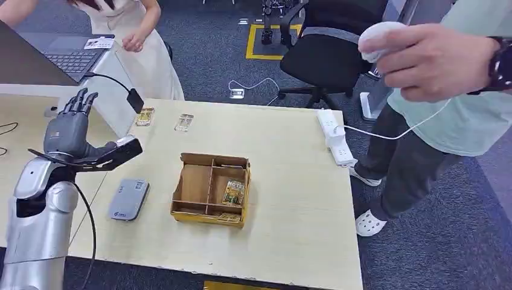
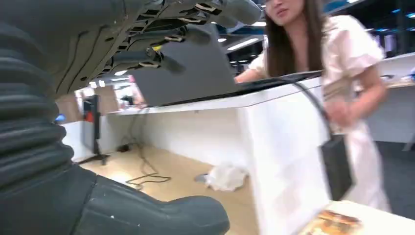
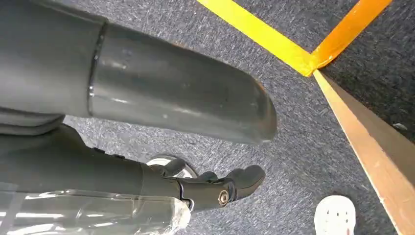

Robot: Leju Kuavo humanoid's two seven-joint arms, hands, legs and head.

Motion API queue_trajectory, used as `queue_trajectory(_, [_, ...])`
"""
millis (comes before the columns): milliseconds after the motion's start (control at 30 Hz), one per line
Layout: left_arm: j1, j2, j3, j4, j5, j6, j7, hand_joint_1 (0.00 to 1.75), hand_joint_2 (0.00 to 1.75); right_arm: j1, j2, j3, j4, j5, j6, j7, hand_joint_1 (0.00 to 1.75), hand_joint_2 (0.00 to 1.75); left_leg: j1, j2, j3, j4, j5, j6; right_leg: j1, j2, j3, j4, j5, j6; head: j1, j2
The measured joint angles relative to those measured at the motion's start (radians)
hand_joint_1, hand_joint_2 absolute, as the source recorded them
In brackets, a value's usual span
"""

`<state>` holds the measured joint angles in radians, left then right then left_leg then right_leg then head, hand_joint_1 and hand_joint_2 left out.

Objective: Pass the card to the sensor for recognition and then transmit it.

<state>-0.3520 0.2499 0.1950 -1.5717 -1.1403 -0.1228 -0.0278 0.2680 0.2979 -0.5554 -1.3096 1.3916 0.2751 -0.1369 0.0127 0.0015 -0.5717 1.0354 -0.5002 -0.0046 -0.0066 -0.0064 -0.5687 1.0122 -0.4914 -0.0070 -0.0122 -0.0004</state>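
Note:
My left hand (image 1: 67, 132) is raised above the table's left edge, fingers up and spread, thumb pointing right, holding nothing. Below it on the table lies the flat grey sensor (image 1: 128, 199). A yellow-green card (image 1: 233, 192) stands in a compartment of the open cardboard box (image 1: 199, 181) at mid-table. Two more cards (image 1: 145, 116) (image 1: 184, 122) lie near the far edge; one such card (image 2: 333, 223) appears past my left hand's (image 2: 98, 112) thumb. My right hand (image 3: 161, 142) hangs over the carpet with thumb and fingers (image 3: 220, 188) apart, gripping nothing.
A person in a pale green shirt (image 1: 447, 90) stands right of the table, holding a white corded device. A white power strip (image 1: 335, 136) lies at the far right corner. Another person in white (image 1: 142, 42) leans by a laptop (image 1: 66, 54). A black adapter (image 1: 134, 99) hangs there.

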Motion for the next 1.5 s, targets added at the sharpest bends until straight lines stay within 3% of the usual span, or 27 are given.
queue_trajectory(267, [0.047, -0.019, 0.08, -0.008, -0.08, -0.002, 0.028, 0.0, 1.75, 0.001, 0.0, 0.004, -0.013, -0.022, 0.008, 0.018, 0.0, 0.0, 0.0, 0.0, 0.0, 0.0, 0.0, 0.0, 0.0, 0.0, 0.0, 0.0, 0.0, 0.0, 0.0, 0.0])
queue_trajectory(300, [0.058, -0.019, 0.093, -0.008, -0.052, -0.008, -0.001, 0.0, 1.75, 0.001, 0.0, 0.004, -0.014, -0.026, 0.006, 0.018, 0.0, 0.0, 0.0, 0.0, 0.0, 0.0, 0.0, 0.0, 0.0, 0.001, 0.0, 0.0, 0.0, 0.0, 0.0, 0.0])
queue_trajectory(400, [0.156, 0.005, 0.097, -0.055, 0.148, -0.02, -0.215, 0.0, 1.75, 0.002, 0.0, -0.005, -0.013, -0.002, -0.013, -0.012, 0.0, 0.0, 0.0, 0.004, 0.001, -0.001, -0.001, -0.001, 0.0, 0.005, -0.001, 0.0, 0.0, 0.0, 0.0, 0.0])
queue_trajectory(433, [0.192, 0.018, 0.091, -0.079, 0.196, -0.027, -0.259, 0.0, 1.75, 0.003, 0.0, -0.011, -0.01, 0.012, -0.016, -0.027, 0.0, 0.0, 0.0, 0.005, 0.0, -0.001, -0.001, -0.001, 0.0, 0.006, -0.002, 0.0, 0.0, 0.0, 0.0, 0.0])
queue_trajectory(533, [0.263, 0.061, 0.047, -0.146, 0.266, -0.061, -0.28, 0.0, 1.75, 0.005, 0.0, -0.036, -0.001, 0.041, -0.024, -0.053, 0.0, 0.0, 0.0, 0.004, 0.0, -0.001, -0.001, -0.001, 0.0, 0.005, -0.003, -0.001, -0.001, 0.0, 0.0, 0.0])
queue_trajectory(633, [0.28, 0.123, -0.05, -0.201, 0.306, -0.143, -0.271, 0.0, 1.75, 0.006, 0.0, -0.055, 0.003, 0.066, -0.024, -0.069, 0.0, 0.0, 0.0, 0.002, -0.001, -0.001, -0.001, -0.001, 0.0, 0.002, -0.002, -0.001, -0.002, 0.0, 0.0, 0.0])
queue_trajectory(667, [0.278, 0.154, -0.115, -0.222, 0.315, -0.161, -0.255, 0.0, 1.75, 0.004, 0.0, -0.062, 0.003, 0.073, -0.023, -0.075, 0.0, 0.0, 0.0, 0.002, -0.001, -0.001, -0.001, -0.001, 0.0, 0.001, -0.002, -0.001, -0.001, 0.0, 0.0, 0.0])
queue_trajectory(833, [0.226, 0.241, -0.346, -0.277, 0.309, -0.171, -0.229, 0.0, 1.75, 0.003, 0.0, -0.08, 0.004, 0.086, -0.012, -0.081, 0.0, 0.0, 0.0, 0.002, 0.0, -0.001, 0.0, -0.001, 0.0, 0.001, -0.001, -0.001, 0.0, -0.001, 0.0, 0.0])
queue_trajectory(967, [0.166, 0.258, -0.529, -0.306, 0.294, -0.163, -0.188, 0.0, 1.75, 0.002, 0.0, -0.08, 0.004, 0.089, -0.007, -0.079, 0.0, 0.0, 0.0, 0.002, 0.0, -0.001, -0.001, -0.001, 0.0, 0.001, 0.0, 0.0, 0.0, -0.001, 0.0, 0.0])
queue_trajectory(1067, [0.136, 0.267, -0.601, -0.318, 0.272, -0.135, -0.181, 0.0, 1.75, 0.003, 0.0, -0.08, 0.004, 0.089, -0.006, -0.076, 0.0, 0.0, 0.0, 0.002, 0.001, 0.0, -0.001, -0.001, 0.0, 0.002, -0.001, -0.001, 0.0, -0.001, 0.0, 0.0])
queue_trajectory(1167, [0.113, 0.258, -0.674, -0.333, 0.18, -0.097, -0.15, 0.0, 1.75, 0.003, 0.0, -0.079, 0.004, 0.083, -0.006, -0.06, 0.0, 0.0, 0.0, 0.001, 0.0, -0.001, -0.001, -0.001, 0.0, 0.001, 0.0, -0.001, 0.0, -0.001, 0.0, 0.0])
queue_trajectory(1300, [0.099, 0.237, -0.76, -0.344, 0.111, -0.085, -0.126, 0.0, 1.75, 0.002, 0.0, -0.072, 0.003, 0.07, -0.006, -0.045, 0.0, 0.0, 0.0, 0.002, 0.0, -0.001, -0.001, -0.001, 0.0, 0.001, 0.0, -0.001, 0.0, -0.001, 0.0, 0.0])
queue_trajectory(1500, [0.092, 0.229, -0.805, -0.349, 0.103, -0.079, -0.12, 0.0, 1.75, 0.002, 0.0, -0.07, 0.002, 0.065, -0.003, -0.04, 0.0, 0.0, 0.0, 0.002, 0.001, -0.001, -0.001, -0.001, 0.0, 0.001, 0.0, -0.001, 0.0, -0.001, 0.0, 0.0])
